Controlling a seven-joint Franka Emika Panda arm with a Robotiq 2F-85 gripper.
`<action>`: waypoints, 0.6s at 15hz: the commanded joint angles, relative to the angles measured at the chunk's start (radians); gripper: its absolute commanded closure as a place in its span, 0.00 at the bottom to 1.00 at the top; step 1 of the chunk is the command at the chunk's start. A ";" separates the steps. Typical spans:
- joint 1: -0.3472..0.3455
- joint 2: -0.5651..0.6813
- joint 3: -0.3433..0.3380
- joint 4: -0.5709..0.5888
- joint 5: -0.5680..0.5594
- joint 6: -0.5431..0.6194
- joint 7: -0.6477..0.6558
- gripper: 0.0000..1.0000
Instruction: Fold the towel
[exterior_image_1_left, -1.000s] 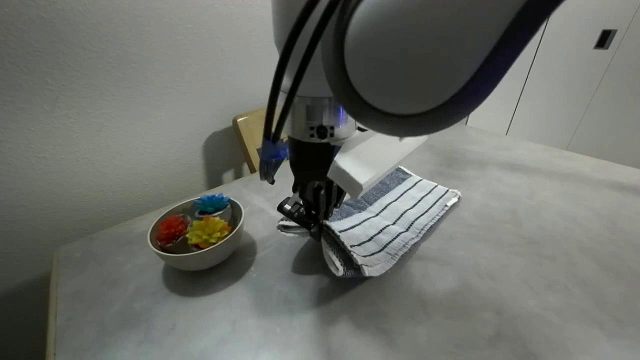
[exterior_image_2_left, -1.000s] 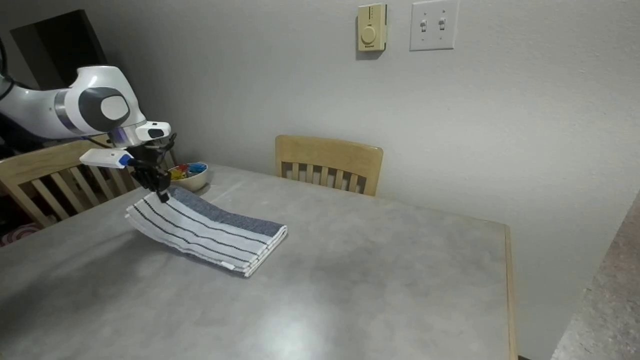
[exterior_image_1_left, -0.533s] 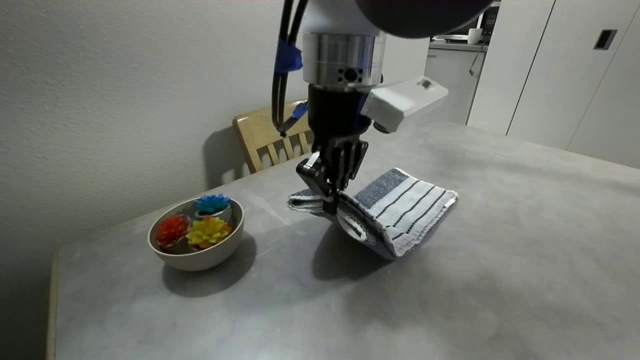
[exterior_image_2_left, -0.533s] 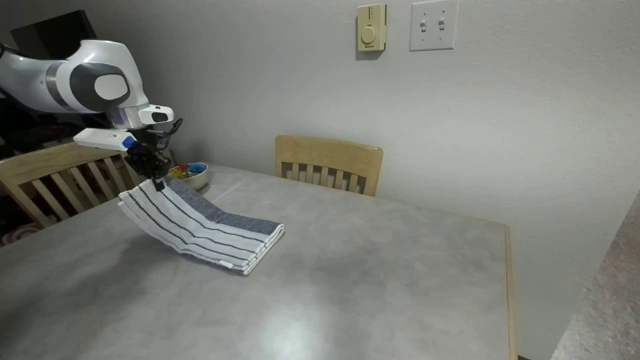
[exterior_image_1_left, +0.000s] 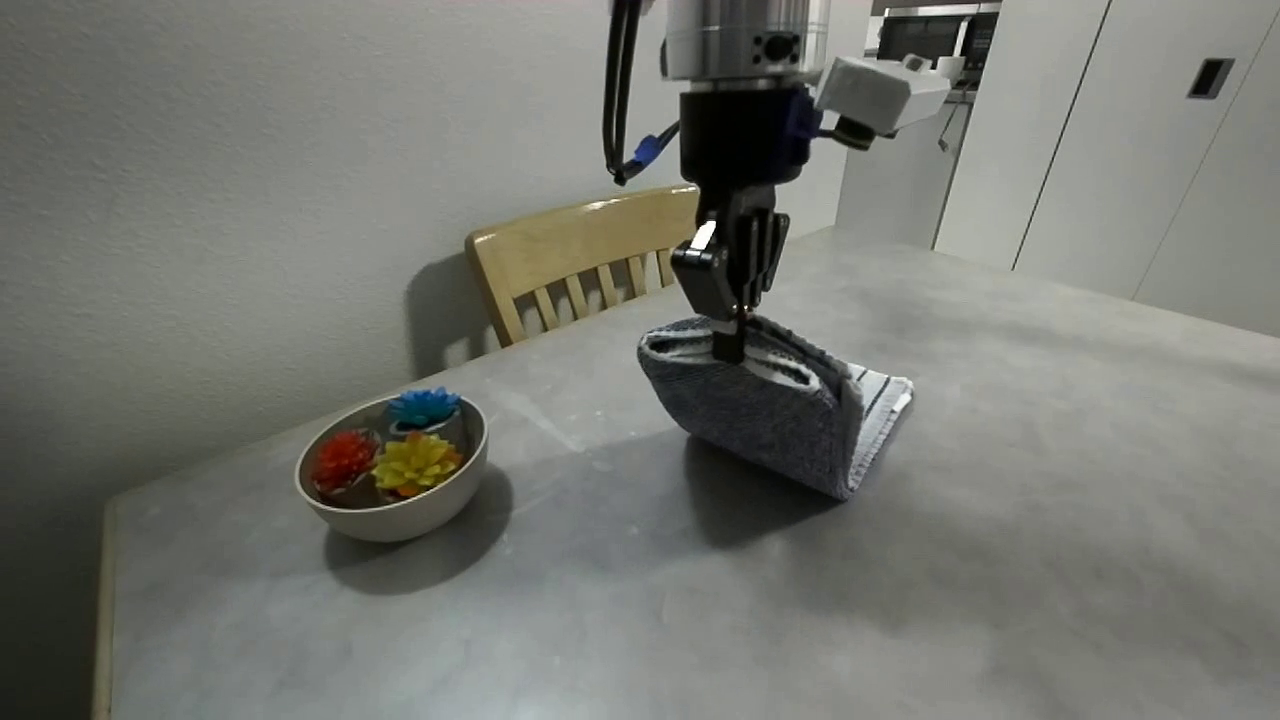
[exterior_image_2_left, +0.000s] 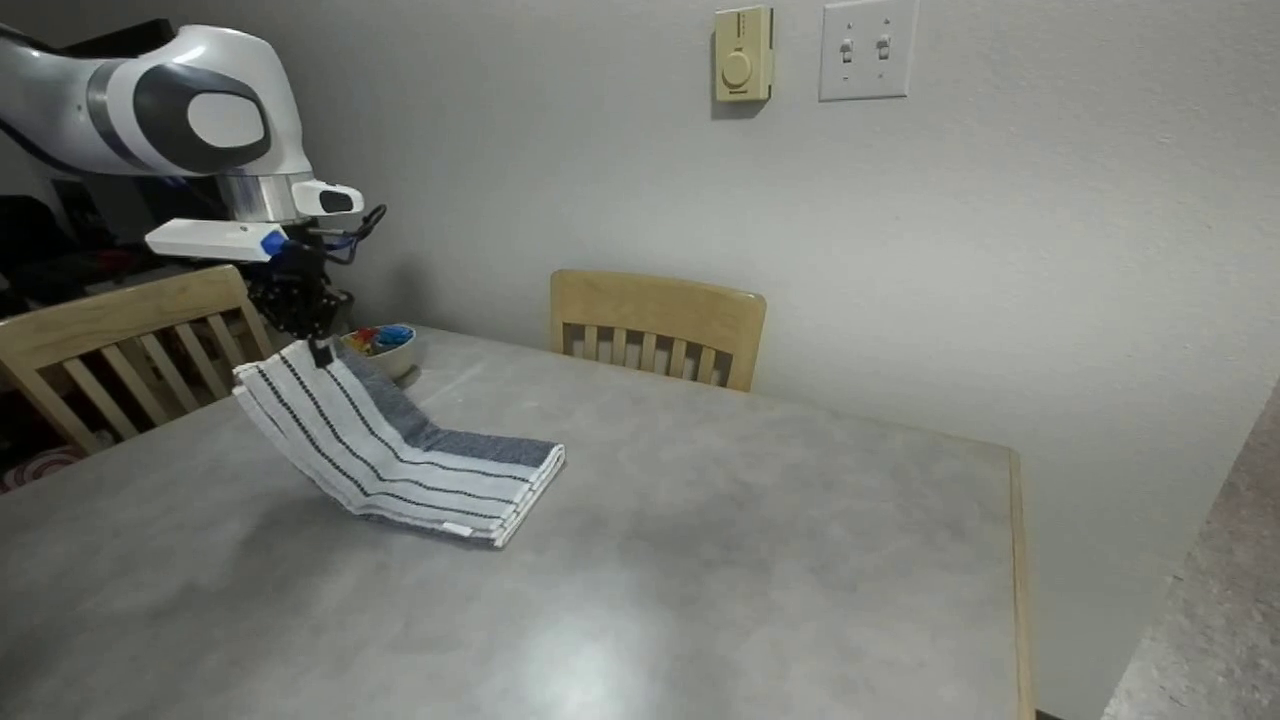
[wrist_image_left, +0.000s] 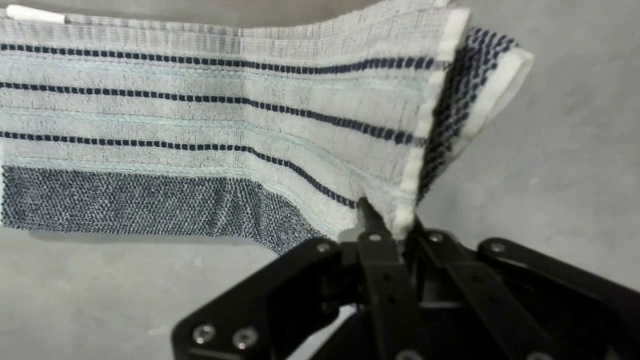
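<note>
The towel (exterior_image_1_left: 760, 415) is white with dark stripes and a blue-grey band, and lies folded in layers. My gripper (exterior_image_1_left: 730, 340) is shut on one end of it and holds that end raised above the table. In an exterior view the towel's dark underside faces the camera, and its far part rests on the table. An exterior view also shows the towel (exterior_image_2_left: 400, 455) sloping up to the gripper (exterior_image_2_left: 320, 352). In the wrist view the fingers (wrist_image_left: 392, 215) pinch the edge of the towel (wrist_image_left: 150, 115); one fingertip is hidden behind the cloth.
A bowl (exterior_image_1_left: 400, 520) with red, yellow and blue artificial flowers stands on the grey table (exterior_image_1_left: 600, 620) beside the towel. A wooden chair (exterior_image_1_left: 590, 235) stands at the table's edge by the wall. More wooden chairs (exterior_image_2_left: 655, 300) (exterior_image_2_left: 130, 310) show in an exterior view.
The gripper has risen and moved away from the flower bowl, lifting the towel's held end with it. The towel's underside now shows more, while its far end stays on the table.
</note>
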 joint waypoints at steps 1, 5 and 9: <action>-0.033 -0.041 0.005 -0.019 0.006 -0.047 -0.062 0.98; -0.051 -0.056 0.002 -0.020 -0.001 -0.039 -0.107 0.98; -0.070 -0.059 -0.007 -0.008 -0.004 -0.074 -0.148 0.98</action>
